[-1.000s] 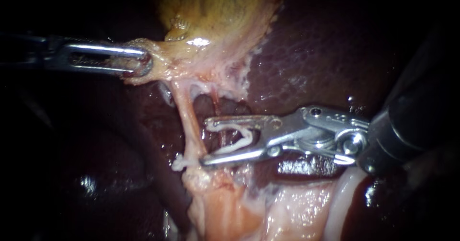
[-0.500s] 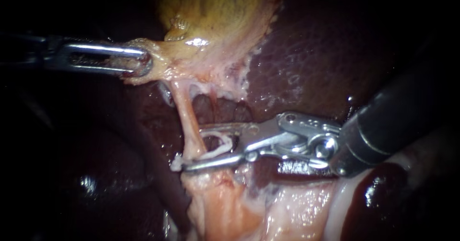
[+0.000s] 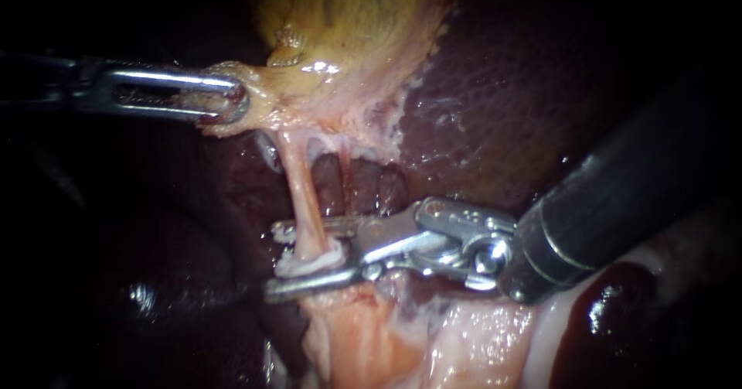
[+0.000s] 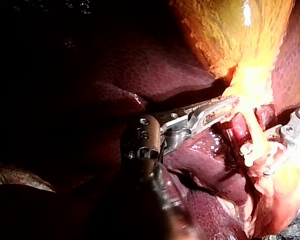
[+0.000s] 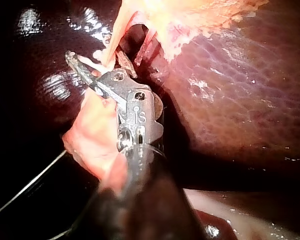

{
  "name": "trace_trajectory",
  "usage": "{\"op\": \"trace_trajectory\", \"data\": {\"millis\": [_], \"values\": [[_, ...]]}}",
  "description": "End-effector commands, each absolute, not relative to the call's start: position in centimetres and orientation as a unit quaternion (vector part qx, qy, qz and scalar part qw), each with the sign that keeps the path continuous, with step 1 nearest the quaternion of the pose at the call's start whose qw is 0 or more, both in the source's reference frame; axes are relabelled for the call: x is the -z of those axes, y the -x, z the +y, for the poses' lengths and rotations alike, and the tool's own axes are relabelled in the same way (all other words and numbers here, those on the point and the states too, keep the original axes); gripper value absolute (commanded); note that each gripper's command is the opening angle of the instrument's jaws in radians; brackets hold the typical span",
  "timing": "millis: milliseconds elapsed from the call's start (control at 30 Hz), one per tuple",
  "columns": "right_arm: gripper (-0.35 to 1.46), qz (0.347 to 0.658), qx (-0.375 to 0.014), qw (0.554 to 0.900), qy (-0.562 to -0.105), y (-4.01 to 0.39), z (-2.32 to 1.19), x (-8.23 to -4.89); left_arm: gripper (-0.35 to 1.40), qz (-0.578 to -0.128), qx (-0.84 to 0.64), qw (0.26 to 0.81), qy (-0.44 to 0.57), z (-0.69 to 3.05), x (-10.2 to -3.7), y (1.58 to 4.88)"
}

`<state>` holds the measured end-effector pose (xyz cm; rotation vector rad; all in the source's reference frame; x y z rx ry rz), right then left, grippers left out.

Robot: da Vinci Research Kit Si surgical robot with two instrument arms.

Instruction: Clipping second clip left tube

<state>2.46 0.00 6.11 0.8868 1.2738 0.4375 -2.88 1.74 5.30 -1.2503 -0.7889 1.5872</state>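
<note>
Left tube [image 3: 304,196] runs as a pale, taut strand from the gallbladder [image 3: 348,25] down to the fatty tissue below, with a thinner reddish strand just beside it on its right. Low on this tube, the right instrument [image 3: 278,259] has its two jaws on either side of it, one above and one below in the endoscope view. The jaws stand at a narrow gap and hold a white clip [image 3: 328,259] that lies against the tube. The white lump at the tube's left edge is not part of this clip.

The left instrument [image 3: 232,103] has its jaws closed on the tissue at the gallbladder's lower edge and pulls it to the left, which stretches the tube. Dark liver [image 3: 502,87] lies behind and around all of this.

The step in hand appears to be closing the clip. To do it well, the tube should probably sit deep in the jaws, with both jaw tips showing past its far side, so that the clip spans its full width. The jaws look best held square across the tube, clear of the thin strand beside it. The left instrument's pull should be steady and gentle: too much could tear the thin strand. The squeeze should then be full, without twisting or dragging the tube.
</note>
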Motion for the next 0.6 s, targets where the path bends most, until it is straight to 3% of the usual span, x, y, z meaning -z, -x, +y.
{"op": "trace_trajectory", "data": {"millis": [33,267,600], "values": [[0.50,0.574,-0.195,0.688,-0.399,-2.45,0.02,-6.03,-0.35,-0.322,-0.647,0.467,0.510,1.73,-5.30,2.87],[0.49,0.584,-0.190,0.670,-0.418,-2.41,0.01,-5.69,-0.35,-0.322,-0.647,0.467,0.510,1.73,-5.29,2.86],[0.43,0.581,-0.184,0.667,-0.429,-2.39,-0.03,-5.65,-0.35,-0.322,-0.647,0.467,0.510,1.73,-5.29,2.86]]}}
